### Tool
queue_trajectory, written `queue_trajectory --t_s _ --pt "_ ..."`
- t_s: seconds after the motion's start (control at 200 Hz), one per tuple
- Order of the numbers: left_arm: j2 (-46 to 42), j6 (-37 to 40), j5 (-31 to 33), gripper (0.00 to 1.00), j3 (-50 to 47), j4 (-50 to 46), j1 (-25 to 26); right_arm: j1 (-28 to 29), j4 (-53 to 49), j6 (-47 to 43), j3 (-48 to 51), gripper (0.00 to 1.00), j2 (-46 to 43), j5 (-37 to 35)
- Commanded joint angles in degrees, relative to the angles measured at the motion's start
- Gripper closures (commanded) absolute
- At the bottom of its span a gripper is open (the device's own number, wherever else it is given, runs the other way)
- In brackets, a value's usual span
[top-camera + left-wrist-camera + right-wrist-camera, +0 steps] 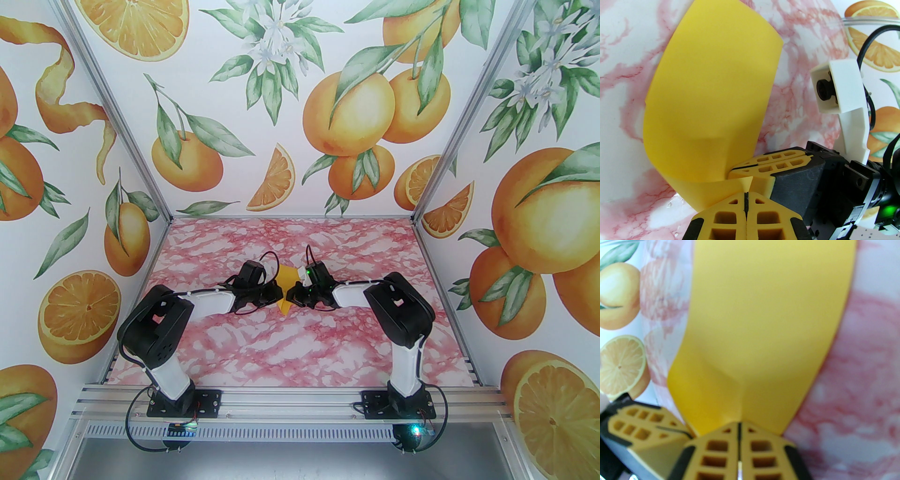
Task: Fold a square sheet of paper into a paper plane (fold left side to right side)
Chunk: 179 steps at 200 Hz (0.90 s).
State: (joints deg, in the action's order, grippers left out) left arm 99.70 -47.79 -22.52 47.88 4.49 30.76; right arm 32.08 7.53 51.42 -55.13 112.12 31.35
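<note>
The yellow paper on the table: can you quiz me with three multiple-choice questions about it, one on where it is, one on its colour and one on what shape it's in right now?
1. Where is the paper?
A. Around the middle of the table
B. At the table's near edge
C. Stuck to the back wall

2. What colour is the paper?
A. Blue
B. Yellow
C. White

3. What shape is the paper in?
A. Lying flat and open
B. Curled over, one part arching above another
C. Crumpled into a ball

Answers:
1. A, the overhead view shows it mid-table.
2. B, it is plain yellow in every view.
3. B, the left wrist view shows the top part bending over a lower flap, with a corner pinched in the shut right jaws.
</note>
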Motion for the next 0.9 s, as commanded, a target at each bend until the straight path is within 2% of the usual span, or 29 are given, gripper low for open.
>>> queue_trajectory --t_s 0.0,0.205,0.44,0.605,0.891 --pt "-1.0 0.0 -0.5 1.0 -1.0 1.7 -0.3 -1.5 -1.8 -0.1 1.6 0.93 -2.1 -1.3" --pt "-0.7 -0.5 -0.8 1.0 -1.4 2.6 -0.3 -2.0 0.5 0.7 2.7 0.89 -4.2 -0.8" --pt "-0.9 -1.2 -1.4 1.0 -2.3 4.8 -0.3 -1.8 9.5 5.1 4.3 0.8 -3.4 2.9" --pt "-0.6 -1.8 -2.2 1.0 -2.8 6.3 -0.2 -1.8 15.5 8.4 5.7 0.8 -3.1 3.5" --pt "-0.8 -1.9 -2.6 1.0 -3.2 6.9 -0.3 -1.8 18.6 10.9 5.7 0.8 -0.9 4.7"
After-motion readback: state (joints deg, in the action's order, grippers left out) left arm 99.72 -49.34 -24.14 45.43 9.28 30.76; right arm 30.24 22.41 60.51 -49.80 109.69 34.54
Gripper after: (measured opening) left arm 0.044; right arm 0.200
